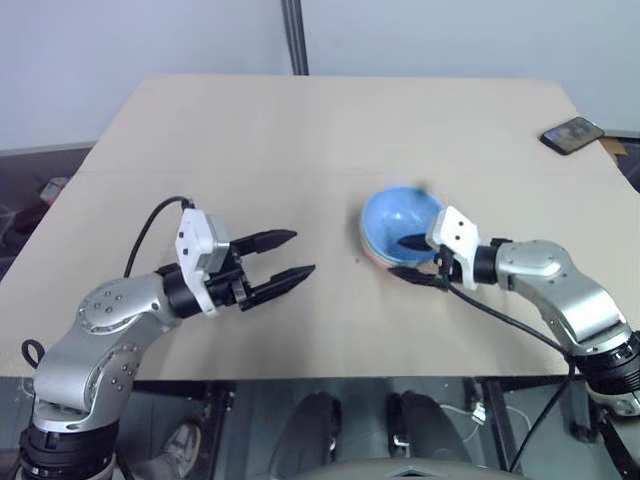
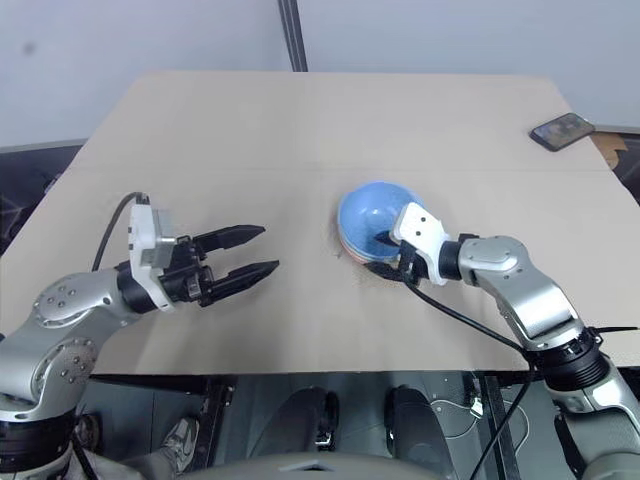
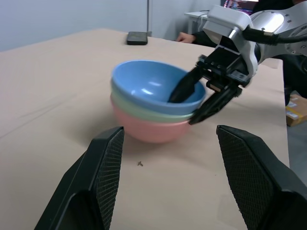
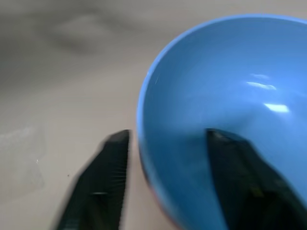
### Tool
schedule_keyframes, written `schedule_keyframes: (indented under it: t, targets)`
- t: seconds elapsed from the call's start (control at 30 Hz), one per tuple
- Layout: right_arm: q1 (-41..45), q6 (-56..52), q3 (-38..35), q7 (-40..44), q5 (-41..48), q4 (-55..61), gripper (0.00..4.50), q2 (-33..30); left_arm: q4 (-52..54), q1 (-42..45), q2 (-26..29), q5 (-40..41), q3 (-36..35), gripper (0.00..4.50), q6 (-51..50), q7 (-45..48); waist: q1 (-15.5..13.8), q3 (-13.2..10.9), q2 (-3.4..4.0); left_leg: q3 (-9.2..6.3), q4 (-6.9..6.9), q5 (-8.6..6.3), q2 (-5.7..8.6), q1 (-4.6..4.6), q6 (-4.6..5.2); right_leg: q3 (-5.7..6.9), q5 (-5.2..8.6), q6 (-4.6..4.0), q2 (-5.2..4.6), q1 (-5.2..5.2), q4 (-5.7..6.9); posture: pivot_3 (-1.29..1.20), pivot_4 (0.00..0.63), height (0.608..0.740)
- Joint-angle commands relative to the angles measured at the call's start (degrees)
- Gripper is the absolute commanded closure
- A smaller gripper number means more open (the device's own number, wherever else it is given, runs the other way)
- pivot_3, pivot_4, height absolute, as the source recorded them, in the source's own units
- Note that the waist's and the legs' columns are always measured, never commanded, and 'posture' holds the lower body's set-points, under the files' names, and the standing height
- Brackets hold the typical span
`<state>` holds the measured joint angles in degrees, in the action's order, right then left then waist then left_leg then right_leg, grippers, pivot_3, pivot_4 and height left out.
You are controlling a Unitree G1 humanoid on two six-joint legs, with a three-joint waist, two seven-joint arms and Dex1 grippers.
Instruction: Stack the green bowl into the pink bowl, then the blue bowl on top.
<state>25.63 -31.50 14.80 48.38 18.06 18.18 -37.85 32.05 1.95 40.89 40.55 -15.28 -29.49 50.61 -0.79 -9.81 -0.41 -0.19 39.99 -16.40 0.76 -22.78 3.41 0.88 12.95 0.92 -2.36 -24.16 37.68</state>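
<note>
The three bowls sit nested on the table, right of its middle: the pink bowl at the bottom, the green bowl in it, the blue bowl on top. My right gripper is open astride the blue bowl's near rim, one finger inside the bowl and one outside, with a gap showing beside the wall in the right wrist view. My left gripper is open and empty. It hovers left of the stack and points toward it.
A dark phone lies at the table's far right corner. Bare tabletop lies between my left gripper and the stack, and across the far half of the table. The near table edge runs just below both arms.
</note>
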Motion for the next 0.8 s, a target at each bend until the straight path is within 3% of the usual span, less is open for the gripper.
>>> schedule_keyframes:
  t: [0.03, 0.2, 0.4, 0.43, 0.5, 0.57, 0.8]
  targets:
    - [0.0, 2.0, -3.7, 0.6, 1.7, 3.7, 0.74, 0.4, 2.6, -0.9, -0.6, -1.0, -1.7, 1.22, 2.0, -2.7, 0.0, 0.0, 0.00, 0.00, 0.00, -0.01, 0.00, 0.00, 0.01, 0.00, 0.00, 0.00, -0.01, 0.01, -0.02, 0.00, 0.150, 0.740]
    - [-3.2, 2.0, -12.8, 1.0, 9.3, 9.0, 0.74, 0.8, 2.3, -4.0, -7.9, -4.2, -1.5, 1.22, 9.2, -7.4, -0.1, 0.0, 0.00, 0.00, -0.04, -0.03, 0.02, -0.05, 0.03, 0.00, -0.08, 0.13, -0.07, 0.00, -0.09, 0.00, 0.150, 0.740]
    - [-14.0, 7.0, -24.5, 6.1, 11.5, 5.8, 0.74, -4.3, 1.6, -10.1, -11.2, -8.9, -1.8, 1.22, 14.7, -9.5, -0.2, 0.0, -0.01, 0.00, -0.32, -0.03, 0.04, -0.05, 0.04, 0.01, -0.01, 0.00, -0.13, 0.00, -0.33, 0.00, 0.150, 0.740]
    - [-16.1, 7.7, -26.5, 7.2, 11.1, 3.6, 0.47, -5.9, 1.4, -11.8, -10.7, -6.6, -2.7, 1.22, 13.8, -7.8, -0.2, 0.0, -0.02, 0.02, -0.40, -0.03, 0.04, -0.02, 0.04, 0.00, -0.01, 0.00, -0.14, 0.01, -0.38, 0.00, 0.150, 0.740]
    - [-19.4, 9.6, -28.7, 9.4, 10.7, 0.9, 0.00, -7.9, 1.1, -13.7, -10.4, -3.9, -4.1, 0.70, 13.7, -6.1, -0.1, 0.0, -0.01, 0.02, -0.54, -0.03, 0.04, 0.02, 0.04, 0.00, -0.01, -0.01, -0.14, 0.02, -0.49, 0.00, 0.150, 0.740]
    - [-21.8, 12.1, -30.8, 10.3, 9.7, -2.3, 0.00, -9.0, 1.5, -16.1, -9.4, -2.8, -5.9, 0.02, 13.4, -5.1, -0.1, 0.0, -0.01, 0.02, -0.65, -0.02, 0.03, 0.03, 0.03, 0.00, -0.01, -0.01, -0.11, 0.00, -0.54, 0.00, 0.150, 0.740]
    - [-24.8, 15.8, -33.3, 13.6, 8.8, -9.9, 0.00, -11.4, 3.9, -22.4, -7.4, -6.1, -8.7, 0.02, 15.2, -5.5, -0.1, 0.1, 0.09, 0.06, -0.72, 0.00, 0.00, 0.08, 0.02, -0.01, 0.00, -0.01, -0.08, 0.03, -0.61, 0.00, 0.150, 0.740]
